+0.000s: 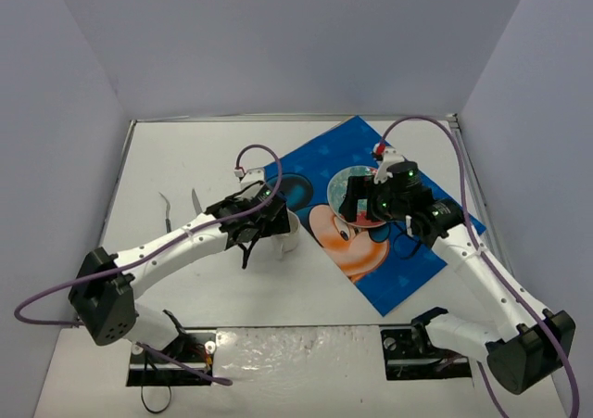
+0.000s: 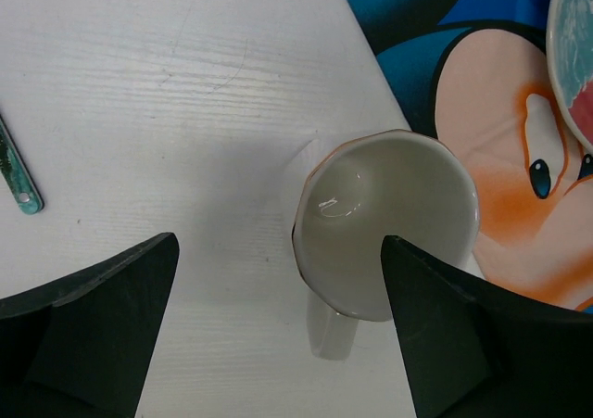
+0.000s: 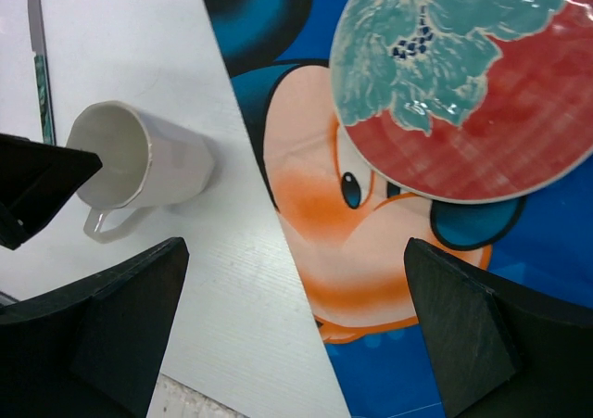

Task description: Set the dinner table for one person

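Observation:
The white dinner table (image 1: 176, 158) bears a blue cartoon-mouse placemat (image 1: 408, 270). A teal and red floral plate (image 3: 454, 84) lies on the placemat's far part; in the top view (image 1: 349, 175) my right gripper partly hides it. A white mug (image 2: 389, 223) sits on the bare table just off the placemat's left edge, handle toward the near side. My left gripper (image 2: 278, 242) is open over it, one finger (image 2: 445, 325) across the rim, holding nothing. My right gripper (image 3: 295, 247) is open and empty, above the plate.
A knife (image 1: 196, 200) and another piece of cutlery (image 1: 167, 212) lie on the table left of the mug; a teal handle end (image 2: 20, 182) shows in the left wrist view. Pale lavender walls enclose the table on three sides.

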`<state>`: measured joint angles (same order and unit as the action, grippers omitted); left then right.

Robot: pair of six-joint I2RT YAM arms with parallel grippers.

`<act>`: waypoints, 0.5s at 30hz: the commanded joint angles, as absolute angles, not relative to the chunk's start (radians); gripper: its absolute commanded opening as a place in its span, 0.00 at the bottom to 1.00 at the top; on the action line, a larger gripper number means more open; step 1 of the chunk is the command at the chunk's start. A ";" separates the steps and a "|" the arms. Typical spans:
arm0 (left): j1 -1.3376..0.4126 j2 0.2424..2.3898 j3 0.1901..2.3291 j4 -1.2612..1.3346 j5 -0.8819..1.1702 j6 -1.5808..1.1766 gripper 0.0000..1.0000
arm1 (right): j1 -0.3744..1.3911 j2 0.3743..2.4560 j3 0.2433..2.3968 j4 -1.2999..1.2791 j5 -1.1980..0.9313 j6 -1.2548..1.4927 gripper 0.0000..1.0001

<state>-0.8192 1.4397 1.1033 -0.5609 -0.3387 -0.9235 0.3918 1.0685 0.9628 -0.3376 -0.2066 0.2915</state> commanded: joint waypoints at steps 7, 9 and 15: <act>-0.821 1.244 1.243 -0.688 -0.456 -0.785 0.93 | 0.684 1.287 1.136 -0.328 0.034 0.375 0.97; -0.797 1.180 1.207 -0.712 -0.464 -0.732 0.93 | 0.741 1.373 1.187 -0.328 0.061 0.399 0.94; -0.666 1.046 1.051 -0.714 -0.372 -0.632 0.94 | 0.826 1.561 1.298 -0.320 0.108 0.450 0.92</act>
<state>-0.7410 1.1185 1.1226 -0.6834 -0.4020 -0.7364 0.7836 1.4876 1.2152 -0.3502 0.0339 0.3972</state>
